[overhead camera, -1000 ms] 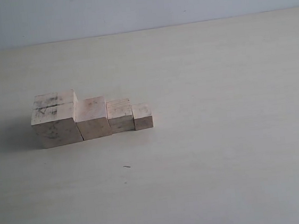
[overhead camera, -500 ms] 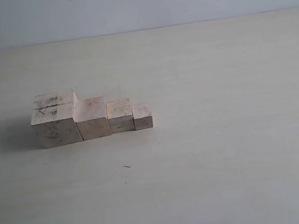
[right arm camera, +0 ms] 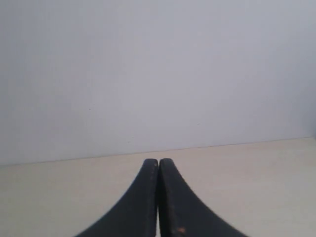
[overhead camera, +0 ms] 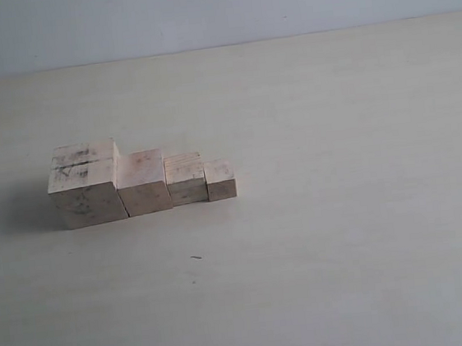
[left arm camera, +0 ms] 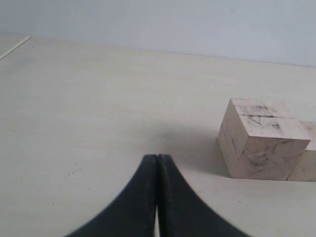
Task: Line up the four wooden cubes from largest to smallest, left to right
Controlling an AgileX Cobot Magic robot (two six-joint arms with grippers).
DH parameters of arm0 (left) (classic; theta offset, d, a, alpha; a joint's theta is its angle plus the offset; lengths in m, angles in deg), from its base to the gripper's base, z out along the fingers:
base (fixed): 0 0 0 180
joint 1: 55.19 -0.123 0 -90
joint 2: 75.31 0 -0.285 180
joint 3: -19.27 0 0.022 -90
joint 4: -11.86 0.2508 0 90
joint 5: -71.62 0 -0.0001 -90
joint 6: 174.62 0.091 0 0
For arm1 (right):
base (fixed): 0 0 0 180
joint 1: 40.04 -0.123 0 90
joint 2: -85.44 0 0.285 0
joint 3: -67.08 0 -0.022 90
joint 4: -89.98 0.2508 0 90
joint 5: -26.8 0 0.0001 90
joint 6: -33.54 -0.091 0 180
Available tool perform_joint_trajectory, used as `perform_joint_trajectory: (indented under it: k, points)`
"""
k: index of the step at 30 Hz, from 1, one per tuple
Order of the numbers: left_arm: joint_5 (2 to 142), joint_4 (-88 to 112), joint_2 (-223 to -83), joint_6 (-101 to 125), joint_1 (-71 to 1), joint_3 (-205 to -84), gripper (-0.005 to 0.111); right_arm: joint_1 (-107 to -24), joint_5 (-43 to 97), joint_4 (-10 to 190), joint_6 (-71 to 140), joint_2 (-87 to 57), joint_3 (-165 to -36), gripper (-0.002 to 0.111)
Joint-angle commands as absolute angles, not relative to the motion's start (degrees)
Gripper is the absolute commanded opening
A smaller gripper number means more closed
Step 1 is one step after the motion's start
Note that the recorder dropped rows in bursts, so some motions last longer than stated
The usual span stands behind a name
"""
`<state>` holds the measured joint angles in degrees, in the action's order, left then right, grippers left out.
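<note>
My left gripper point(left arm camera: 157, 163) is closed, its fingers pressed together with nothing between them. It points across the table point(overhead camera: 342, 211), and the largest cube point(left arm camera: 261, 140) stands ahead and to one side, apart from it. My right gripper point(right arm camera: 158, 165) is also closed and empty, and it faces the wall point(right arm camera: 158, 74).

The table is pale cream, matte and faintly grained. A plain blue-grey wall rises behind its far edge.

In the exterior view the four wooden cubes stand in one row on the left part of the table, side by side and touching: largest cube point(overhead camera: 87, 194), second cube point(overhead camera: 143, 183), third cube point(overhead camera: 185, 178), smallest cube point(overhead camera: 220, 180), left to right. Dark scuffs mark the largest. A small dark speck point(overhead camera: 196, 258) lies in front of the row.
</note>
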<state>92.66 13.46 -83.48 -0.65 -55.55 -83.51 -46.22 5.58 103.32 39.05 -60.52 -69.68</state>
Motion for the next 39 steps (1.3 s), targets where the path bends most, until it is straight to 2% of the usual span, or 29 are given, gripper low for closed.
perform_joint_trajectory:
  k: [1,6,10,15,22,39]
  points:
    - [92.0,13.8,-83.1,-0.8,-55.0,-83.5,0.000,-44.0,7.2,102.3,39.5,-70.4,-61.6,0.000]
    - [92.0,13.8,-83.1,-0.8,-55.0,-83.5,0.000,-44.1,8.0,102.3,39.5,-73.3,-53.0,0.000]
    - [92.0,13.8,-83.1,-0.8,-55.0,-83.5,0.000,-44.1,17.8,101.4,39.6,-78.5,-44.0,0.000]
    - [92.0,13.8,-83.1,-0.8,-55.0,-83.5,0.000,-44.1,19.7,101.3,39.9,-84.2,-35.7,0.000]
    - [92.0,13.8,-83.1,-0.8,-55.0,-83.5,0.000,-44.1,11.1,96.4,39.6,-86.6,-35.7,0.000]
    - [92.0,13.8,-83.1,-0.8,-55.0,-83.5,0.000,-44.1,8.4,96.6,39.6,-86.6,-35.7,0.000]
